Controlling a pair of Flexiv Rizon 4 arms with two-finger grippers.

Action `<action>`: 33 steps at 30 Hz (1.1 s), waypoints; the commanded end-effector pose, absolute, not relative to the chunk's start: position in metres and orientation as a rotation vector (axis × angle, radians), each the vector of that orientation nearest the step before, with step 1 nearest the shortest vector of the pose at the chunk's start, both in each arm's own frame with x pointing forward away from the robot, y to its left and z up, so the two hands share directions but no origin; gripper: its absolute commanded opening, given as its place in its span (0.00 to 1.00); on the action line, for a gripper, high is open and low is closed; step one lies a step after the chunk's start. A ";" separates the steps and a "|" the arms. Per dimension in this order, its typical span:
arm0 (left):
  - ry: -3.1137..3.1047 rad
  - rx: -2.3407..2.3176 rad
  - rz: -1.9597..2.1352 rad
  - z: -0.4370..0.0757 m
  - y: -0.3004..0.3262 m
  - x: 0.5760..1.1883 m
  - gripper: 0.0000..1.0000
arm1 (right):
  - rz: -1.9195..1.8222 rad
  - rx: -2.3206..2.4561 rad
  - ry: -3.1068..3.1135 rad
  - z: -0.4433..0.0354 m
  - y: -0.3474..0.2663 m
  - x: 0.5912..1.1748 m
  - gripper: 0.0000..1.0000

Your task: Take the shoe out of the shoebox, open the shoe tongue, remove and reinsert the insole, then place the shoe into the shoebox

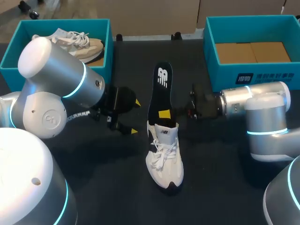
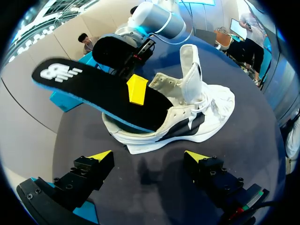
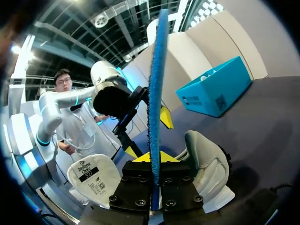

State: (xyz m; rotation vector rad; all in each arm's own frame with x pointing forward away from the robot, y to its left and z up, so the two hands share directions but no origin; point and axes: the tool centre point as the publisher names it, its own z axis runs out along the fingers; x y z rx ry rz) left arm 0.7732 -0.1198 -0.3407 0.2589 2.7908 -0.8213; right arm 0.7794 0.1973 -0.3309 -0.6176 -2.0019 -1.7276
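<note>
A white shoe (image 1: 164, 159) lies on the dark table, toe toward the front edge, its tongue (image 2: 190, 63) pulled up. A black insole (image 1: 159, 89) with a blue underside has its toe end in the shoe opening and slants out toward the table's back. My right gripper (image 1: 165, 114) is shut on the insole's middle; in the right wrist view the insole's edge (image 3: 156, 93) stands clamped between the fingers, the shoe (image 3: 206, 164) just beside them. My left gripper (image 1: 135, 117) hangs open left of the shoe, holding nothing. In the left wrist view the shoe (image 2: 197, 117) and insole (image 2: 93, 86) lie ahead of the open left gripper (image 2: 149, 157).
A teal shoebox (image 1: 9, 56) at the back left holds a second, beige shoe (image 1: 86, 47). Another teal box (image 1: 211, 51) at the back right has brown cardboard inside. Dark tabletop stretches around the shoe.
</note>
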 end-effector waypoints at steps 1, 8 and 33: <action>2.791 0.259 -0.817 -0.341 -0.120 0.773 1.00 | -1.678 -0.620 -2.001 -0.341 0.200 0.785 0.00; 2.791 0.259 -0.817 -0.341 -0.120 0.773 1.00 | -1.629 -0.668 -1.979 -0.360 0.203 0.767 0.00; 2.791 0.259 -0.817 -0.341 -0.120 0.773 1.00 | -1.643 -0.595 -2.102 -0.328 0.205 0.786 0.24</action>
